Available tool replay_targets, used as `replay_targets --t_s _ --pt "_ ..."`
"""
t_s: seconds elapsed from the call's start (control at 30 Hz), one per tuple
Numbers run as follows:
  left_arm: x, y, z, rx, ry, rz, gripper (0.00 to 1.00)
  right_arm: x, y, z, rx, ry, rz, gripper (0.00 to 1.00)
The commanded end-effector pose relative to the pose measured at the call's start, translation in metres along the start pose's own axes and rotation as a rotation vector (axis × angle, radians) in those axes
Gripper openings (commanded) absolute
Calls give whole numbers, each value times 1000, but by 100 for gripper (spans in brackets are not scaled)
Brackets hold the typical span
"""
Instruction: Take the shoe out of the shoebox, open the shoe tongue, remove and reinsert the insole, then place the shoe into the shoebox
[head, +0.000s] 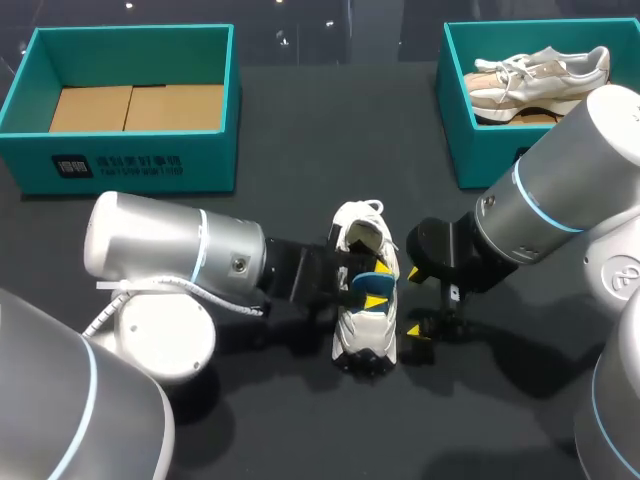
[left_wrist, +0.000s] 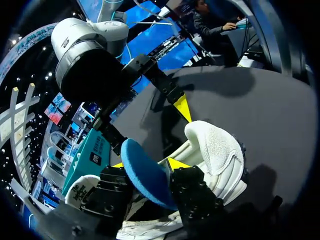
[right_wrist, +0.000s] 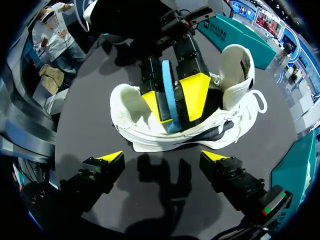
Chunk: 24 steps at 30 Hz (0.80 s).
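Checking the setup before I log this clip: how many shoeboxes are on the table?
2. The left shoebox stands at the far left, with cardboard inside; the right shoebox at the far right holds beige footwear. None seems hidden.

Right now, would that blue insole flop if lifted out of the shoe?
Probably only a little: the insole stands edge-up, pinched by the left gripper, without drooping. It looks thin, so likely light and bendable.

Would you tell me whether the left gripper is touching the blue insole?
Touching. Right wrist view shows the left gripper clamping the blue insole from both sides.
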<state>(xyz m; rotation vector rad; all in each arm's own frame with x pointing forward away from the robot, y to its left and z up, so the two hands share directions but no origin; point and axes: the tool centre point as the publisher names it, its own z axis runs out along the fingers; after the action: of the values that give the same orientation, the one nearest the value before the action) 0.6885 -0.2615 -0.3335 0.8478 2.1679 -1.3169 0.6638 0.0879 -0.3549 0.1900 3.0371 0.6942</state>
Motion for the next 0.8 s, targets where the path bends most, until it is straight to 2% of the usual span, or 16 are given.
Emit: replay_targets --t_s 0.03,0.23,0.37,0.4,0.43,0.47,0.6,0.8 --pt "2 -8 -21 38 4 -9 36 1 0 1 -1 -2 0 100" --pt "5 -11 -23 30 22 -13 36 1 0 1 -1 -2 0 100" --pt "12 -4 -18 4 45 -30 34 1 0 1 -1 -2 0 100" --pt "13 -2 -16 -5 50 -27 31 1 0 1 -1 -2 0 100" --pt "15 0 -13 -16 55 -16 23 1 0 1 -1 -2 0 100" --pt "17 1 -11 -23 61 -9 0 1 0 1 -1 -2 0 100" --pt "22 12 1 -77 86 40 0 1 0 1 -1 -2 0 100" --pt "22 40 12 -173 105 83 0 1 0 1 -1 -2 0 100"
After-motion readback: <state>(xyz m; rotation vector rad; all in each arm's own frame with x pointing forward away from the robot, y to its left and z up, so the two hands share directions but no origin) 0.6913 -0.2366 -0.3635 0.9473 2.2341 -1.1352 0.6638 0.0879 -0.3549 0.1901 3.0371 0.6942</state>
